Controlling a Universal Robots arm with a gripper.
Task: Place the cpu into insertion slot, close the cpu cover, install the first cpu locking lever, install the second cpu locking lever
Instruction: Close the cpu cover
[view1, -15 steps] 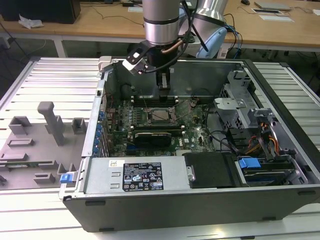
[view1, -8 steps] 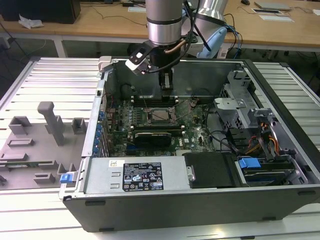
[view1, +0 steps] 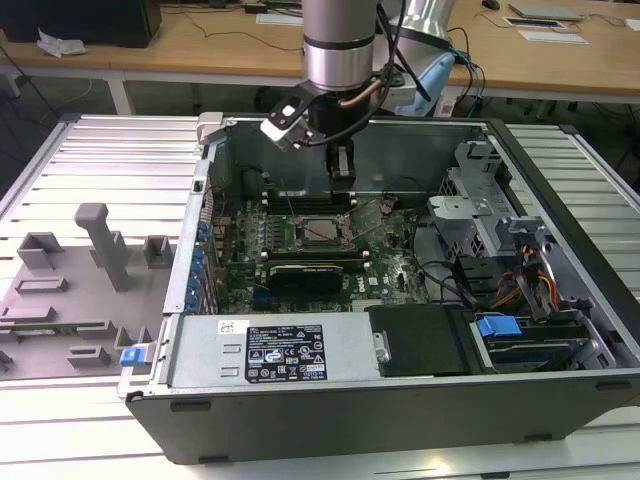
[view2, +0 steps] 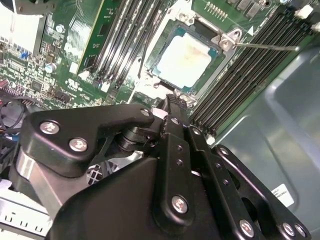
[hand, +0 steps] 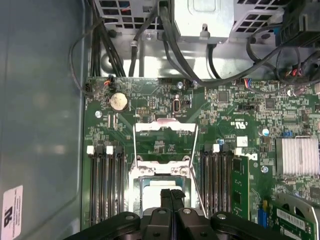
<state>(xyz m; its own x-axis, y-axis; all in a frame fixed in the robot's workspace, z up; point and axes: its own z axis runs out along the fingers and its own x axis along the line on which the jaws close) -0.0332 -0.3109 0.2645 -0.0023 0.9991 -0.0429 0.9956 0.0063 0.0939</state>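
The cpu (view2: 186, 57) lies flat in the insertion slot (view2: 156, 75) on the green circuit board, its pale face up. It also shows in the first wrist view, where my fingertips hide part of the cpu (hand: 152, 187). The cpu cover (hand: 165, 127) is swung open, and the board shows through its square window. Thin wire locking levers (view2: 265, 46) stand free beside the socket. My gripper (view2: 171, 100) hangs shut and holds nothing, just above the slot's edge. In the exterior view the gripper (view1: 342, 176) is over the board, behind the insertion slot (view1: 318, 232).
Long black memory slots (view2: 125, 35) flank the socket on both sides. The open computer case (view1: 560, 150) walls the board in. A grey drive cage (view1: 470, 215) and cables (view1: 520, 285) fill the exterior view's right. A grey fixture plate (view1: 70, 290) lies outside the case on the exterior view's left.
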